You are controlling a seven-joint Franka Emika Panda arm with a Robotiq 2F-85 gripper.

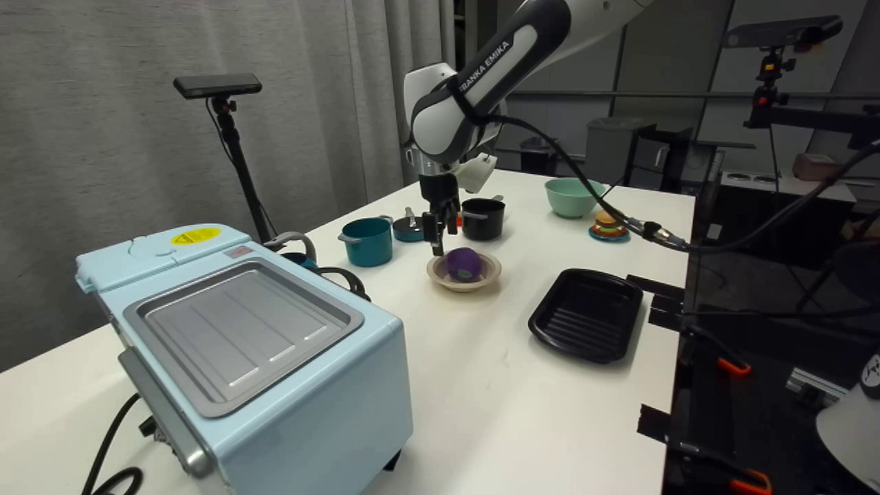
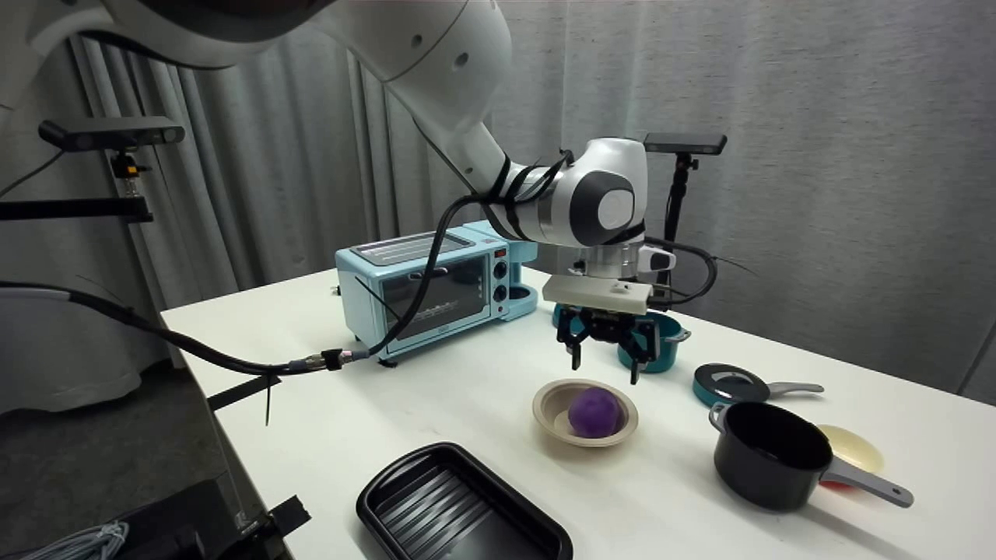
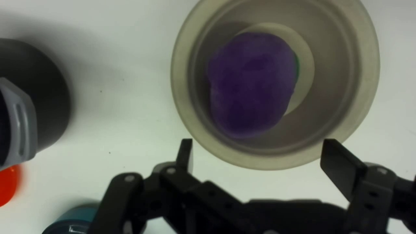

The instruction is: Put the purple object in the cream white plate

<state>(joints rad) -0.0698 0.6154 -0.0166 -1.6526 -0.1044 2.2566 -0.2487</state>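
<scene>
The purple object (image 2: 594, 413) is a dark purple rounded lump. It lies inside the cream white plate (image 2: 547, 408), a round beige dish with a raised rim. Both also show in an exterior view, the purple object (image 1: 464, 264) in the plate (image 1: 491, 269). In the wrist view the purple object (image 3: 253, 84) sits left of the middle of the plate (image 3: 266, 162). My gripper (image 2: 605, 371) is open and empty, above the table and just beyond the plate. In the wrist view the gripper (image 3: 257, 140) has its fingers wide apart, near the plate's lower rim and apart from the purple object.
A black ridged tray (image 2: 467, 517) lies in front of the plate. A black pot (image 2: 766, 467), a lidded pan (image 2: 730, 383) and a teal pot (image 2: 661, 342) stand nearby. A light blue toaster oven (image 1: 316, 385), a pale green bowl (image 1: 572, 198) and a burger toy (image 1: 608, 225) are farther off.
</scene>
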